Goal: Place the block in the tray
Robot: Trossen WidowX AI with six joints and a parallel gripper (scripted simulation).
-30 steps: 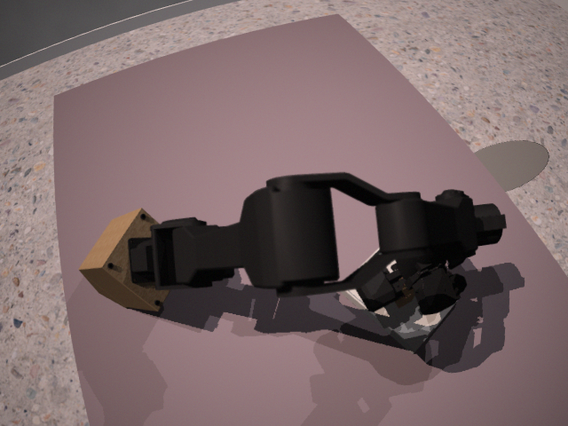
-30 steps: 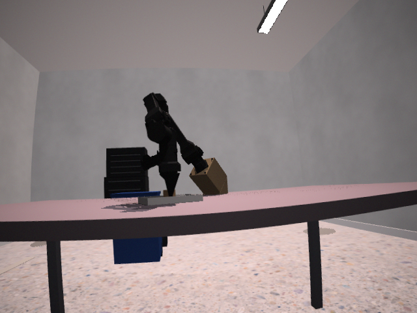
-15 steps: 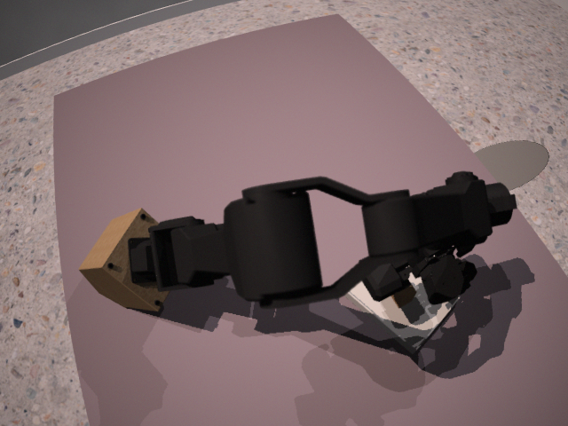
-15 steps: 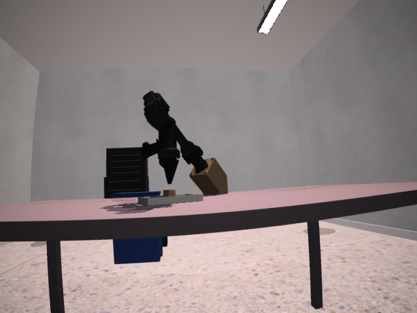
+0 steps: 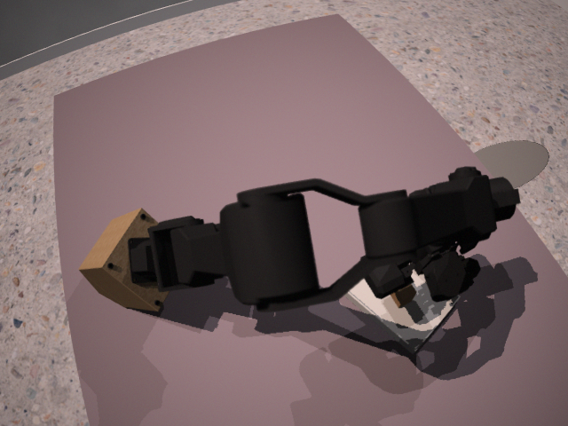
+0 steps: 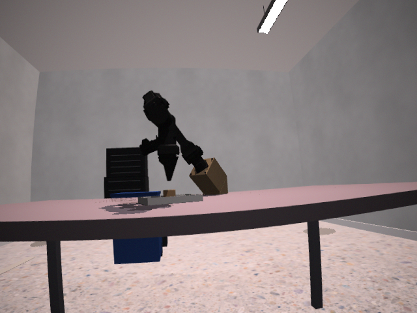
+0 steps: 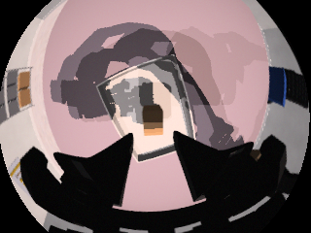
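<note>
A small brown block (image 5: 403,296) (image 6: 169,192) (image 7: 154,118) lies on the floor of the white tray (image 5: 429,319) (image 6: 168,199) (image 7: 170,135), near its middle. The tray sits on the pink table (image 5: 229,114) (image 6: 269,198) under the arm's shadow. My gripper (image 5: 414,277) (image 6: 169,177) (image 7: 153,135) hangs a short way above the tray, pointing straight down over the block. Its fingers stand apart and hold nothing; the block is clear of them.
The arm's wooden mount (image 5: 110,252) (image 6: 210,177) stands tilted on the table's left side. Behind the table are a black cabinet (image 6: 126,168) and a blue box (image 6: 136,250) on the speckled floor.
</note>
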